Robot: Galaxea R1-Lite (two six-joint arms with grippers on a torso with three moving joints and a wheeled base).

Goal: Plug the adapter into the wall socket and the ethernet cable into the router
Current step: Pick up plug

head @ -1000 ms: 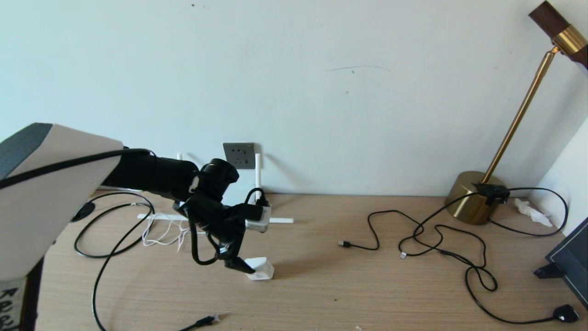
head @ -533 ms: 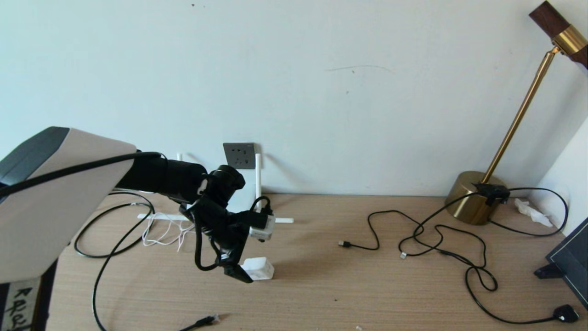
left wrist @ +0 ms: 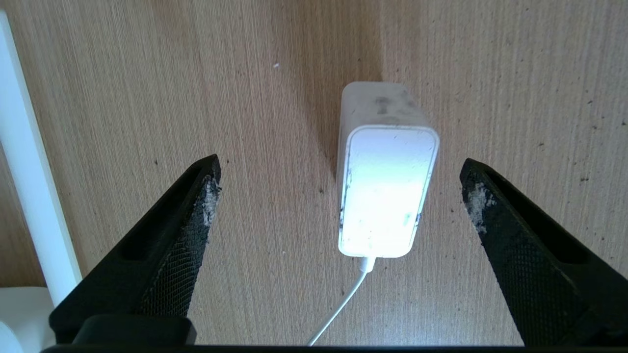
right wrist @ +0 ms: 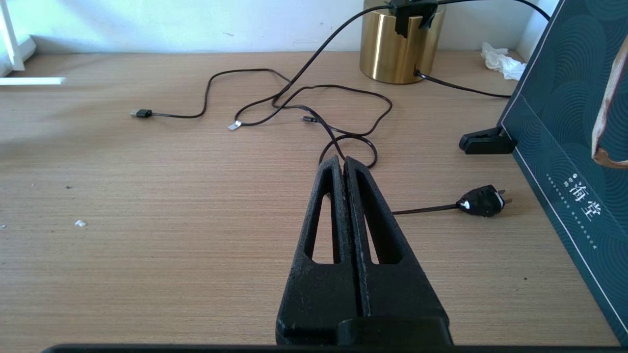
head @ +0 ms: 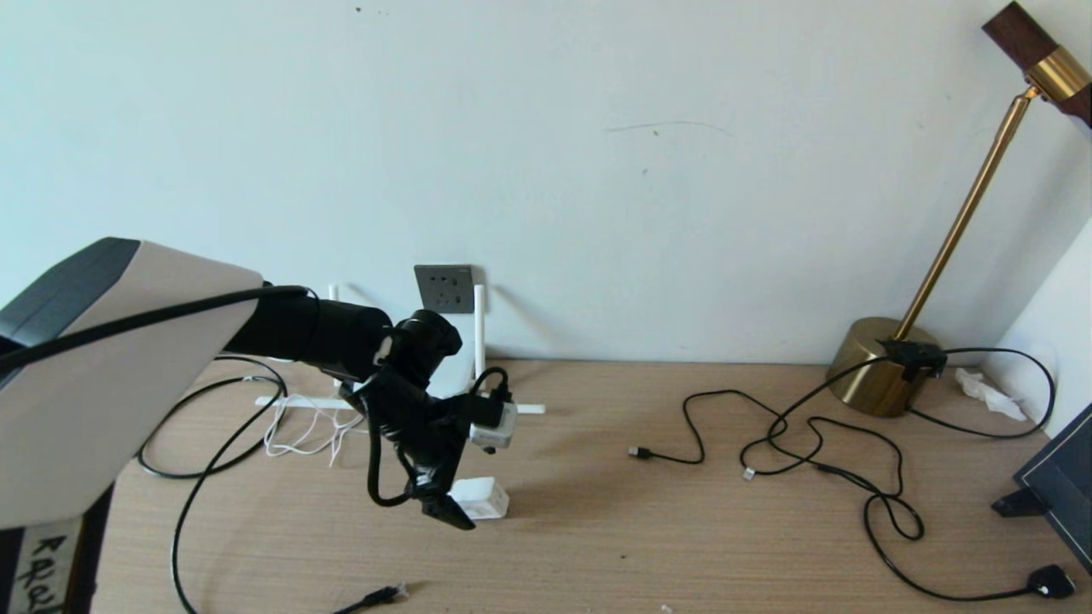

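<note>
The white adapter (head: pixel 484 497) lies on the wooden table with its thin white cord (left wrist: pixel 338 306) running back under my left wrist. My left gripper (head: pixel 456 510) hangs just above it, pointing down. It stands open (left wrist: pixel 341 174), and the adapter (left wrist: pixel 387 191) sits between the wide-apart fingers, nearer one of them, touching neither. The dark grey wall socket (head: pixel 444 288) is on the wall behind the arm. The router is mostly hidden by the arm; white antennas (head: pixel 479 328) and part of its white body show. The ethernet cable's connector (head: pixel 391 592) lies at the table's front edge. My right gripper (right wrist: pixel 343 162) is shut and empty, parked high over the right side.
A brass lamp base (head: pixel 879 375) stands at the back right with thin black cords (head: pixel 810 443) looping across the table. A black plug (head: pixel 1049 582) and a dark green box (right wrist: pixel 569 122) are at the far right. Loose white cord (head: pixel 307 431) lies near the router.
My left arm has shifted a little to the right and lower, bringing the open gripper further over the adapter. The adapter has not moved.
</note>
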